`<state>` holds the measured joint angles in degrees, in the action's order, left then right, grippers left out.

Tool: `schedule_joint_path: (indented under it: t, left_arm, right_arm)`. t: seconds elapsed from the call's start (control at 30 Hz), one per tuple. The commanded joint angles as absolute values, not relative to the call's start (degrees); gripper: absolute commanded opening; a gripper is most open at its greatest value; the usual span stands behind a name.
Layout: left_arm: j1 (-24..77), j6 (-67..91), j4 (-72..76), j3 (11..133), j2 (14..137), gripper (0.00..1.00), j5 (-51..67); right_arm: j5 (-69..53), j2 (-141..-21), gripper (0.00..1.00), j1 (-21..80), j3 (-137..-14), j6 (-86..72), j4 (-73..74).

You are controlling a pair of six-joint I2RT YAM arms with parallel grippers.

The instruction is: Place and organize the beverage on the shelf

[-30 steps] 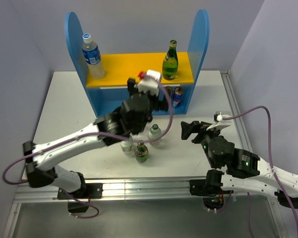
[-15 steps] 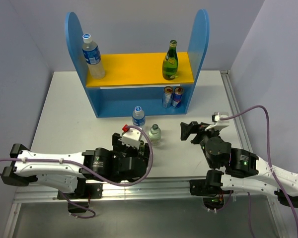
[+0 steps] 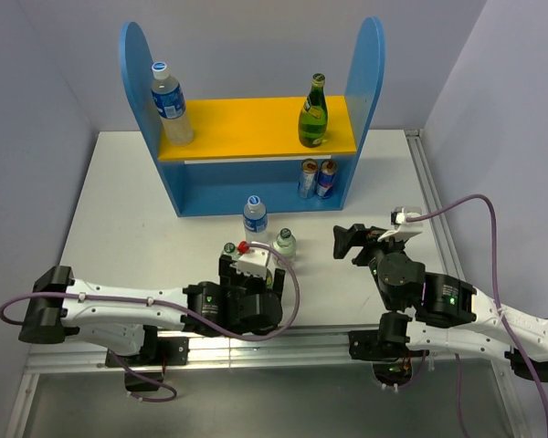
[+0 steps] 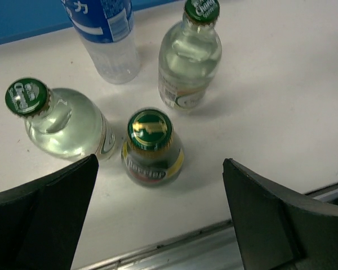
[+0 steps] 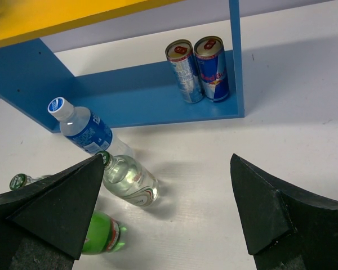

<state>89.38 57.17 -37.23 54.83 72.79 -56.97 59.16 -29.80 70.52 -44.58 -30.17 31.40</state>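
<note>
The shelf point(image 3: 247, 128) stands at the back of the table. On its yellow board are a water bottle point(image 3: 172, 105) and a green bottle point(image 3: 312, 114); two cans point(image 3: 317, 179) stand on its blue base. A second water bottle point(image 3: 255, 215) and a clear bottle point(image 3: 285, 243) stand on the table. My left gripper point(image 4: 159, 169) is open and empty, with a small green bottle point(image 4: 152, 147) just ahead between its fingertips. Clear bottles stand at its left point(image 4: 62, 121) and beyond it point(image 4: 190, 56). My right gripper point(image 5: 166, 163) is open and empty above the table, right of the bottles.
The right wrist view shows the cans point(image 5: 197, 70) on the shelf's base point(image 5: 129, 104), the water bottle point(image 5: 81, 128), a clear bottle point(image 5: 127, 180) and the green bottle point(image 5: 101, 233). The table's metal front rail point(image 4: 174, 247) runs just behind the left gripper.
My left arm has pulled back from the shelf to the near edge of the table, uncovering the water bottle on the table. The right arm has hardly moved.
</note>
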Motion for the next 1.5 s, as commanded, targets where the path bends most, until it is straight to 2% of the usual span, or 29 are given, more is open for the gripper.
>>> schedule_joint_path:
  t: [0.0, 0.27, 0.4, 0.67, 0.7, 0.77, 0.8, 0.93, 1.03, 1.17, 1.37, 1.47]
  left_arm:
    - [85.6, 50.7, -23.8, 53.4, 72.9, 0.99, -58.8]
    - [78.4, 43.9, -15.4, 52.8, 76.5, 0.94, -56.4]
    - [77.1, 44.7, -16.5, 54.6, 79.2, 0.84, -56.5]
    - [77.1, 49.5, -20.8, 53.4, 76.9, 0.77, -56.8]
    - [77.1, 49.6, -20.7, 52.7, 76.6, 0.7, -56.9]
    - [77.1, 50.2, -20.7, 52.2, 76.0, 0.62, -56.9]
    - [77.1, 50.3, -21.0, 52.2, 75.9, 0.54, -56.6]
    - [77.1, 51.5, -22.8, 53.2, 76.6, 0.46, -56.3]
    - [77.2, 52.0, -23.6, 53.3, 76.8, 0.3, -55.9]
    - [77.2, 53.1, -25.0, 53.8, 77.0, 0.0, -56.3]
    - [77.3, 50.0, -30.4, 61.5, 78.1, 0.0, -59.1]
    - [77.3, 45.9, -32.4, 70.4, 78.5, 0.0, -60.7]
  right_arm:
    - [61.5, -29.7, 1.0, 70.9, -45.2, -30.7, 30.7]
    - [61.5, -28.7, 1.0, 70.9, -45.0, -31.2, 31.0]
    - [61.8, -28.7, 1.0, 70.9, -45.0, -31.1, 30.9]
    - [61.8, -29.1, 1.0, 70.9, -44.6, -31.6, 30.9]
    - [61.8, -29.1, 1.0, 70.9, -44.6, -31.6, 30.9]
    - [61.9, -29.1, 1.0, 71.0, -44.4, -31.4, 30.7]
    - [62.0, -29.4, 1.0, 71.0, -44.4, -31.4, 30.7]
    - [62.4, -29.5, 1.0, 71.0, -44.9, -31.6, 31.2]
    - [62.5, -29.4, 1.0, 71.0, -44.7, -31.7, 31.1]
    - [62.6, -29.2, 1.0, 70.9, -44.6, -31.7, 31.1]
    - [62.8, -29.5, 1.0, 71.0, -44.9, -31.6, 31.2]
    - [62.8, -29.5, 1.0, 71.0, -45.0, -31.6, 31.2]
